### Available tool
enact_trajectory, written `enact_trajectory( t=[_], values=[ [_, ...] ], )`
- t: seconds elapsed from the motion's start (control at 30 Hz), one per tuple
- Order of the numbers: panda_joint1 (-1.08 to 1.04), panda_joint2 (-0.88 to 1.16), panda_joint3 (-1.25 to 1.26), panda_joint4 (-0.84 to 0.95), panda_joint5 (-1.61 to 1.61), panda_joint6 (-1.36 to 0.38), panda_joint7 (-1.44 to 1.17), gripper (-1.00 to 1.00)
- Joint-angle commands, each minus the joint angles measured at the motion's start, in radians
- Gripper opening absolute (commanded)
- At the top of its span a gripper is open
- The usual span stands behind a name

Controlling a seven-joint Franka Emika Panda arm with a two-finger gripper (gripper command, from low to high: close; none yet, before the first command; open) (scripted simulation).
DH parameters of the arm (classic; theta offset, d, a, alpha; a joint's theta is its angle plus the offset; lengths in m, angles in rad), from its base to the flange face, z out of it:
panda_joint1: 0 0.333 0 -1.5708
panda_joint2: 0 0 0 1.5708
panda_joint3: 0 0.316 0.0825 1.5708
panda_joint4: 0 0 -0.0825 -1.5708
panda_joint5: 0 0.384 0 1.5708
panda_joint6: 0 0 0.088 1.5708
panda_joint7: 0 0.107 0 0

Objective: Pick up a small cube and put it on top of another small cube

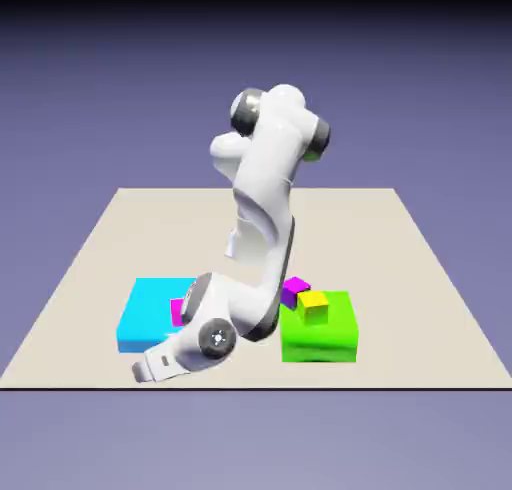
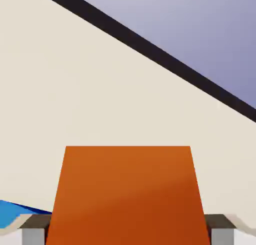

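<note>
The tool [image 2: 128, 234] grips the orange cube [image 2: 128, 194] between both fingertips, flanking opposite faces, presumably to secure it for lifting, above the counter [image 2: 100, 99] near the blue block [image 1: 150, 316].

A simulated robotics scene: rendered arm [image 1: 265, 173], table [image 1: 350, 238], plain backdrop [image 1: 430, 98].

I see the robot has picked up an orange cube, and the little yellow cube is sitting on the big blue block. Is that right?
Not quite: the exterior view shows the yellow cube on the green block, not the blue one. The rest is right: the gripper holds an orange cube, as the hand view shows.
</note>
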Motion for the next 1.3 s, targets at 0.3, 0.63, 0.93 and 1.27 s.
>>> enact_trajectory(
  t=[0.3,0.63,0.93,1.27],
  values=[
    [-0.159,-0.164,0.308,0.013,0.095,-0.205,0.365,-1.0],
    [-0.356,-0.328,0.671,-0.013,0.211,-0.376,0.792,-1.0],
    [-0.457,-0.419,0.861,-0.099,0.275,-0.398,1.009,-1.0],
    [-0.46,-0.414,0.861,-0.027,0.271,-0.465,1.016,1.0]
  ],
)
